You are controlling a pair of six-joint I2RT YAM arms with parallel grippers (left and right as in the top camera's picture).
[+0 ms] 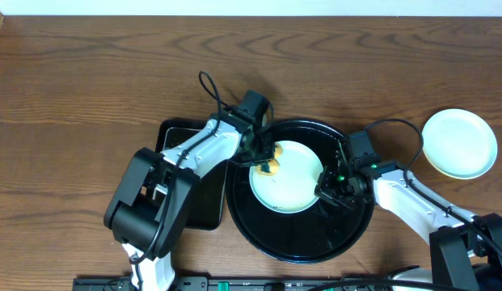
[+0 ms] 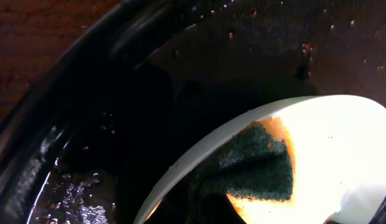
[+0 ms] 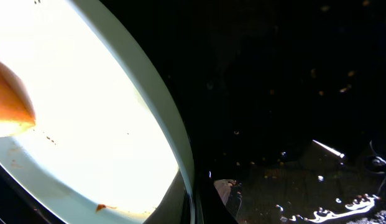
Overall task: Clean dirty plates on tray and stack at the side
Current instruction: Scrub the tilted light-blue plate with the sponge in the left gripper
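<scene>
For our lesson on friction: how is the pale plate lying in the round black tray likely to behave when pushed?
The plate probably slides easily, since the tray glistens wet. It looks stiff and shallow, so it is unlikely to bend or tip. Pressed by the sponge, it may skid unless steadied.
</scene>
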